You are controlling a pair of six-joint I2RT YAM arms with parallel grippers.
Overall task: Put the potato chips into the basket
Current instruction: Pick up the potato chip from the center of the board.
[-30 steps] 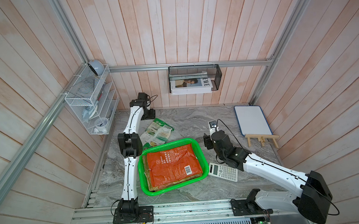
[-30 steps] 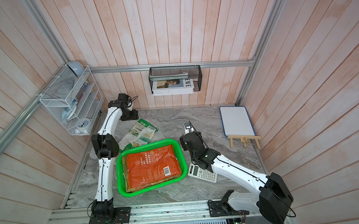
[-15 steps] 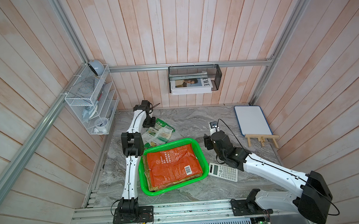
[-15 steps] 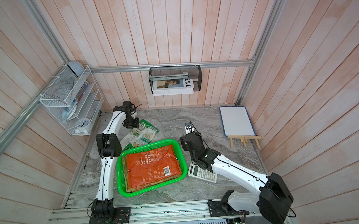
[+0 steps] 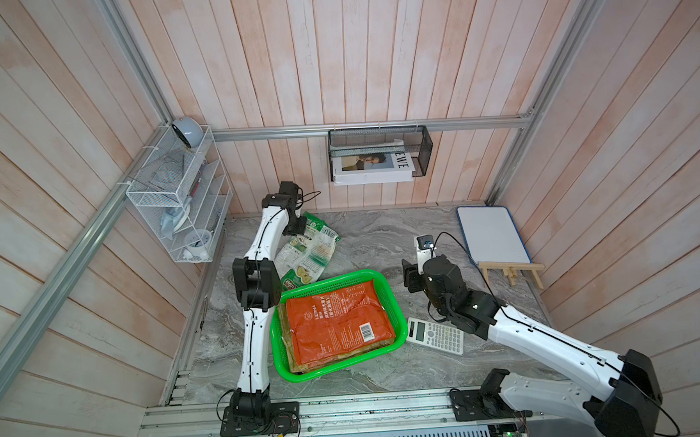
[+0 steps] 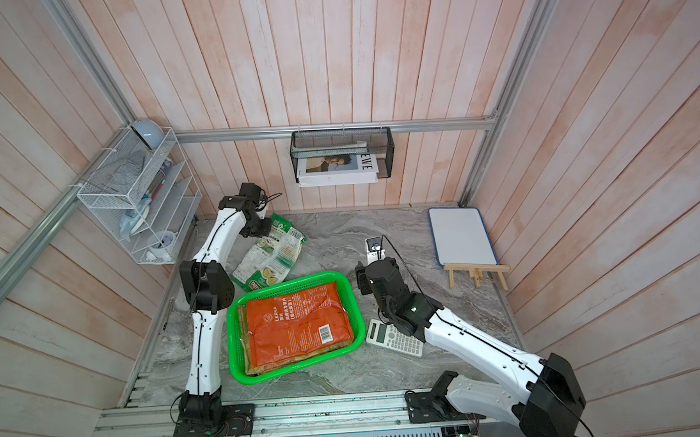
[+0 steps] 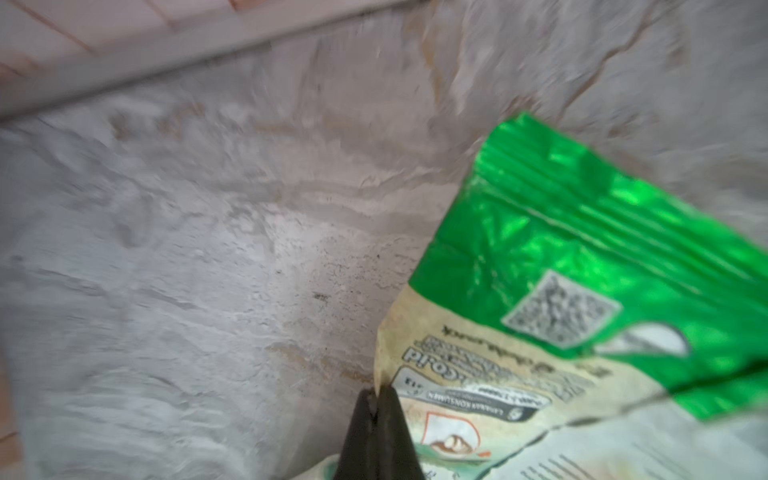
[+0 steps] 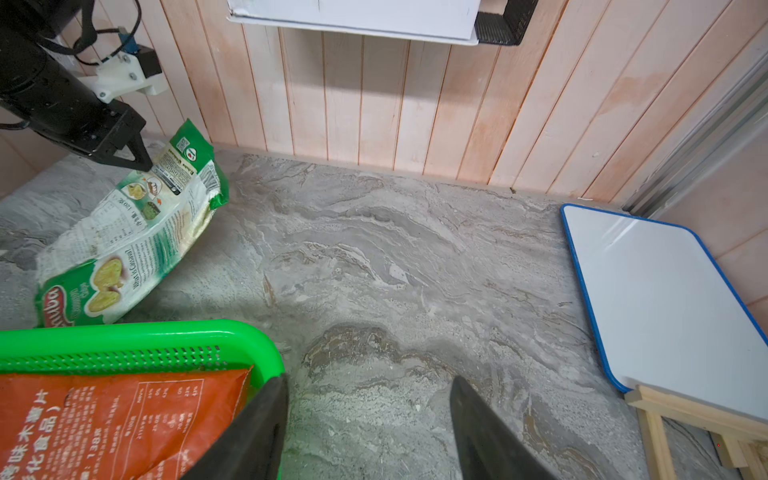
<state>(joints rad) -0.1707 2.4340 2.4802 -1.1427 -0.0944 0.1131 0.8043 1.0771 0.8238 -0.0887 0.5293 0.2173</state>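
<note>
A white-and-green bag of potato chips (image 5: 311,255) (image 6: 275,257) lies on the marble table just behind the basket. My left gripper (image 7: 377,392) is shut on the pale edge of this bag (image 7: 582,291), near its green sealed end, and that end is raised off the table in the right wrist view (image 8: 137,232). The green basket (image 5: 330,275) (image 6: 298,277) holds an orange-red bag (image 5: 337,325) on top of tan ones (image 5: 285,338). My right gripper (image 8: 369,379) hangs open and empty over bare table beside the basket's far right corner (image 8: 166,332).
A white calculator (image 5: 436,335) lies right of the basket, under my right arm. A whiteboard (image 5: 493,235) and a small wooden easel (image 5: 511,269) sit at the back right. A white wire rack (image 5: 181,206) and a black mesh basket (image 5: 378,153) hang on the walls.
My left gripper shut on the edge of the white-and-green bag. The right arm has moved a little.
</note>
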